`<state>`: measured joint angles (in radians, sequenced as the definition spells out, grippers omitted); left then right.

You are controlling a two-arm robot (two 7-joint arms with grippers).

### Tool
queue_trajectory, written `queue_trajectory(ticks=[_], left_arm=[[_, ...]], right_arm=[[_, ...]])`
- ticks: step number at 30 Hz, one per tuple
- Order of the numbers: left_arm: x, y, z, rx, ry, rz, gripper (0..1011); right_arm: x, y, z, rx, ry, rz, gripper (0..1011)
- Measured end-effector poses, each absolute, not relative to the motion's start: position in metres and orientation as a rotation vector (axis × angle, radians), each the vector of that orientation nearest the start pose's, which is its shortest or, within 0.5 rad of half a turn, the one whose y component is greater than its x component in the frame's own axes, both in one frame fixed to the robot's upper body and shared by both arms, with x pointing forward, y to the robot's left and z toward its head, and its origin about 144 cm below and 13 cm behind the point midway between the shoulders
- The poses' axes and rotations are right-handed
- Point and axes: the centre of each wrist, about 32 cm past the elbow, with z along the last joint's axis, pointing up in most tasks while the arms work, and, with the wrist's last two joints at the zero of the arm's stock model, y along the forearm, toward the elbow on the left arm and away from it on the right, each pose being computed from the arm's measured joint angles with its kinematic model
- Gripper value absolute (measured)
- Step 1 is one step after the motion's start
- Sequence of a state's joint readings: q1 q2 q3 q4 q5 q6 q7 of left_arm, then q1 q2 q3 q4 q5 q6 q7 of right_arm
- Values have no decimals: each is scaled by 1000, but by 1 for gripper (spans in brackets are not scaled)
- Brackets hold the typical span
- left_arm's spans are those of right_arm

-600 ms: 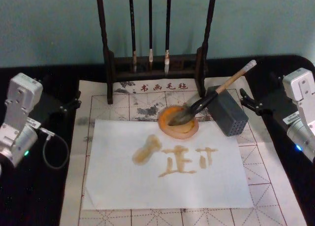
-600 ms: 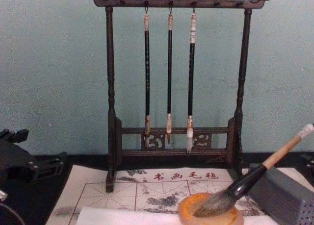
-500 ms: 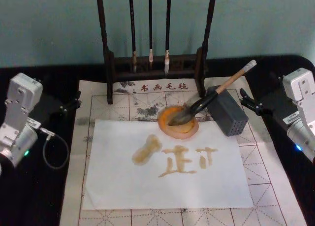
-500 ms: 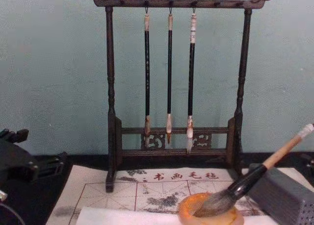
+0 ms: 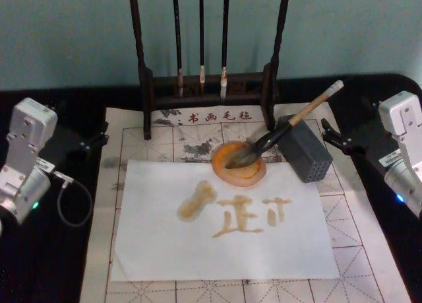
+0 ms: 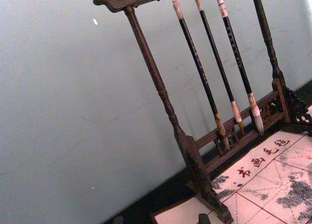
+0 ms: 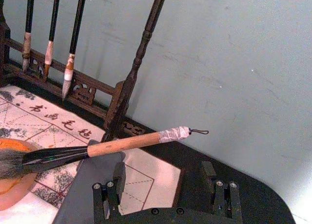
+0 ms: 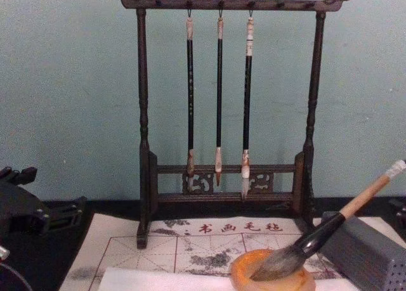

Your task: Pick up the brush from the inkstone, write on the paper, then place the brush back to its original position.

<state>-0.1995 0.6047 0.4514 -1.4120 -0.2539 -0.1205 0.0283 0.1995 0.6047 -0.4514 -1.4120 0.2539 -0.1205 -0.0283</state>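
Right wrist view showed my right gripper (image 7: 163,169) empty, its fingers (image 7: 118,177) spread wide apart over the right edge of the mat (image 7: 146,177), where it met the black tabletop (image 7: 263,199). It touched nothing.

Just beyond the gripper lay the brush (image 7: 122,144). Its tan handle was propped across the top of the grey ribbed block (image 7: 80,185), with the white end raised and pointing toward the wall, clear of my fingers.

From the head view the brush sloped down and to my left from that block. Its fat bristle head rested in the inkstone (image 5: 224,173), the orange-rimmed dish sitting at the far edge of the paper (image 5: 198,250). The block stood just beside the inkstone on its right.

The paper lay flat on the mat in front of the inkstone. It carried tan-brown marks (image 5: 239,222): a broad smear toward the left and character strokes near the middle.

My left gripper (image 5: 99,135) hung over the tabletop at the mat's left edge, well apart from the paper. It was spread too and held nothing.

Behind everything a dark wooden rack (image 5: 142,85) stood at the mat's far end, with three thin brushes (image 5: 201,32) hanging from it.
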Motion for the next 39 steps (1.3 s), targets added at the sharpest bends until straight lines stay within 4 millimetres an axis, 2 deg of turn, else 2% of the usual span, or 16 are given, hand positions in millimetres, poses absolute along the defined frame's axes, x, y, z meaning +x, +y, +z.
queue_trajectory(ticks=[39], left_arm=[[489,310,1140,304,-285,1248,1001]], right_arm=[[489,-310,1140,-305,-285,-1248,1000]])
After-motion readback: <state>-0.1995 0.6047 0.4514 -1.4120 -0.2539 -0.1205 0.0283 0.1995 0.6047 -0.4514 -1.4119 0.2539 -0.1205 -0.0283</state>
